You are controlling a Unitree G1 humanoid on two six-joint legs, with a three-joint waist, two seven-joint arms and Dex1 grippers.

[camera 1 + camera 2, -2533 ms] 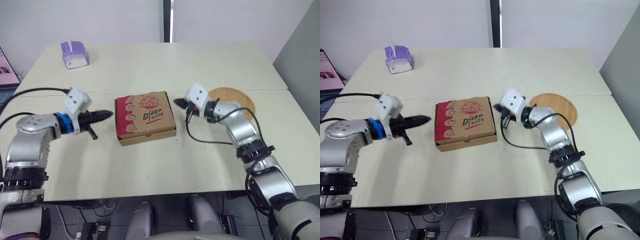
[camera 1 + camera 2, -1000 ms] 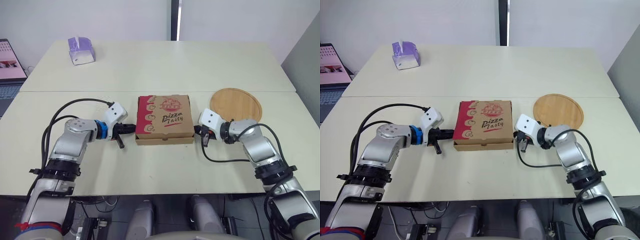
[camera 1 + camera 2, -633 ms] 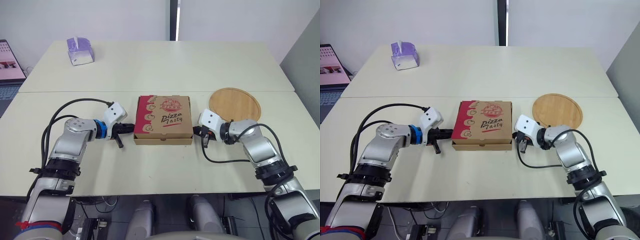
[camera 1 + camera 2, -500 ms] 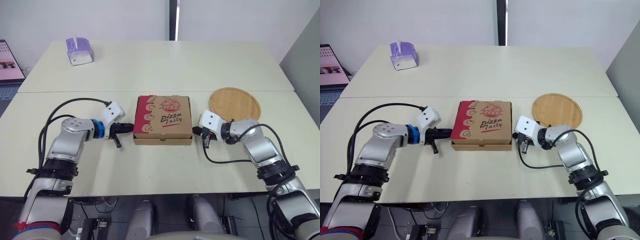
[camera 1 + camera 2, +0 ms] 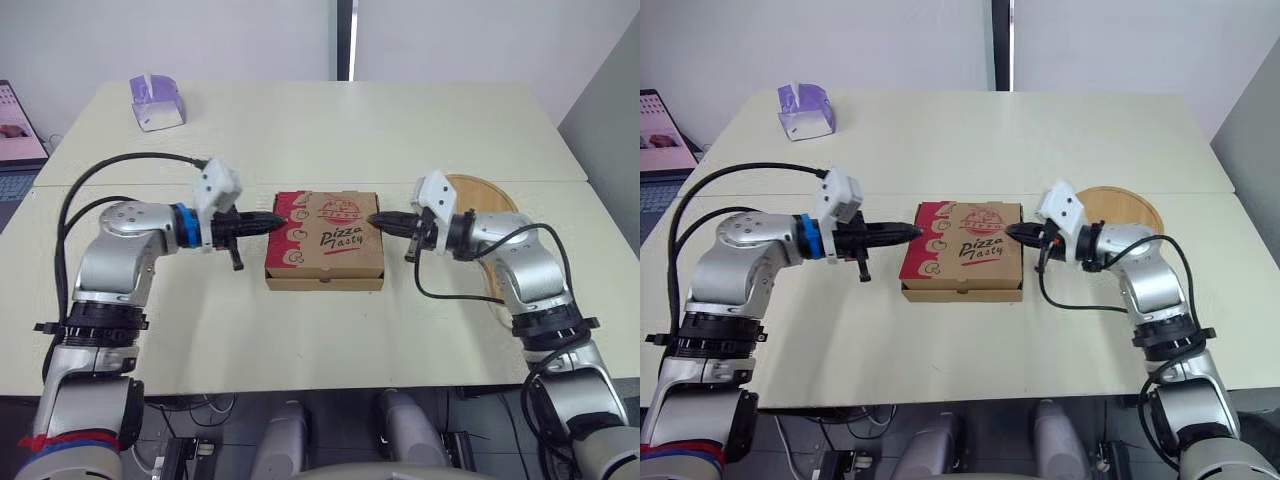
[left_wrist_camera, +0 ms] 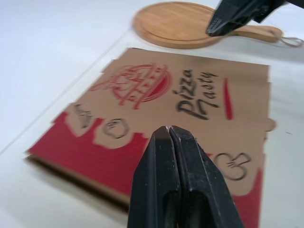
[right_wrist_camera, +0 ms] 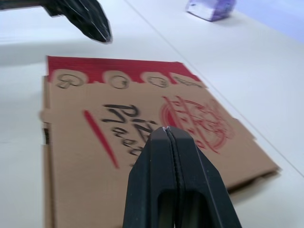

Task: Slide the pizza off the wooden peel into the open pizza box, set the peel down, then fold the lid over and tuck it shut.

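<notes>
The pizza box (image 5: 325, 238) lies closed in the middle of the table, its printed lid flat. My left gripper (image 5: 278, 217) is shut and empty, its tip over the red left edge of the lid (image 6: 190, 95). My right gripper (image 5: 372, 220) is shut and empty too, pointing at the lid's right edge (image 7: 142, 137). The two tips face each other across the lid. I cannot tell whether either tip touches the cardboard. The round wooden peel (image 5: 1125, 203) lies flat on the table behind my right arm, with nothing on it.
A purple tissue box (image 5: 155, 103) stands at the far left corner. A laptop (image 5: 15, 140) shows at the left edge. A seam between two tables runs behind the pizza box. Black cables loop from both wrists over the table.
Both grippers have moved from beside the box's left and right walls to over the lid's edges. The box and the peel have stayed where they were.
</notes>
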